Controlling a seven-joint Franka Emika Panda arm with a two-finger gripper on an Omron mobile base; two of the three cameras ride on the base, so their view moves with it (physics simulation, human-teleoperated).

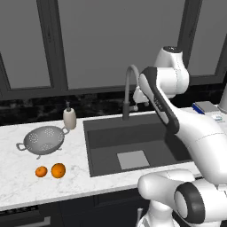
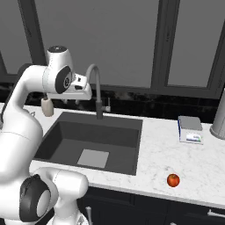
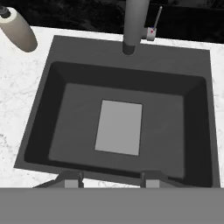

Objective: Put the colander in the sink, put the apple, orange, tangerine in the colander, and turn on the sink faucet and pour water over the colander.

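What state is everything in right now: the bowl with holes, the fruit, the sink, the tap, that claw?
colander: upright on the counter left of the sink, nothing in it.
sink: bare, no water visible.
sink faucet: no water running.
orange: on the counter in front of the colander.
tangerine: on the counter beside the orange.
apple: on the counter right of the sink.
gripper: above the sink, jaws apart, holding nothing.

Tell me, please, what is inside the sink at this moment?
The sink holds only its paler square floor patch. No fruit or colander lies inside. The near wall is partly hidden from view.
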